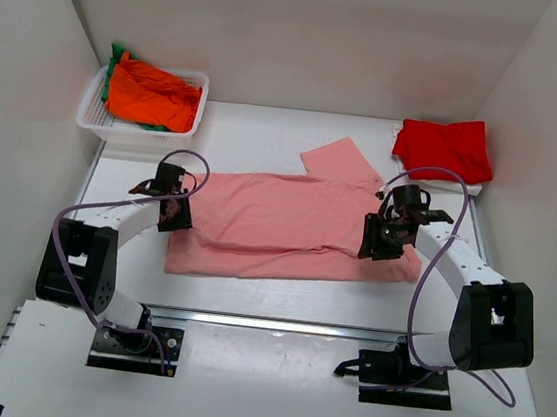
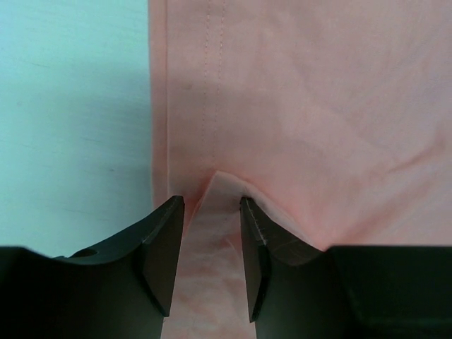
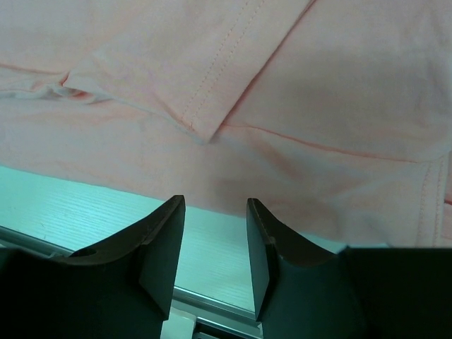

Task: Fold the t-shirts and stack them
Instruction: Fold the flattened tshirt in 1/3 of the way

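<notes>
Closest to the lens in the left wrist view, the left gripper (image 2: 210, 206) sat low on the salmon-pink t-shirt (image 2: 318, 106), its jaws standing apart with a small raised pucker of the cloth between them, right by the stitched hem. I could not tell whether that pucker was actually pinched or merely lying loose in the gap. The right gripper (image 3: 214, 206) had its jaws apart and empty, with bare bench (image 3: 85, 205) showing between them, just short of the shirt's lower edge.

From the overhead camera the pink shirt lay spread across the middle of the frame, one sleeve jutting towards the top and the lower long edge apparently already doubled over. The left gripper sat at its left end and the right gripper at its right end. The red t-shirt (image 1: 444, 147) lay folded in the upper right corner. The orange t-shirt (image 1: 150, 95) and the green t-shirt (image 1: 116, 53) were bundled in the white basket (image 1: 198, 83) at the upper left.

I judged this to be midway through folding the pink shirt, with both arms placed to take opposite ends. The next move would call for both jaws to bite firmly on the same layer of cloth, then lift and carry together so the fold lands straight; a one-sided pick would skew it
</notes>
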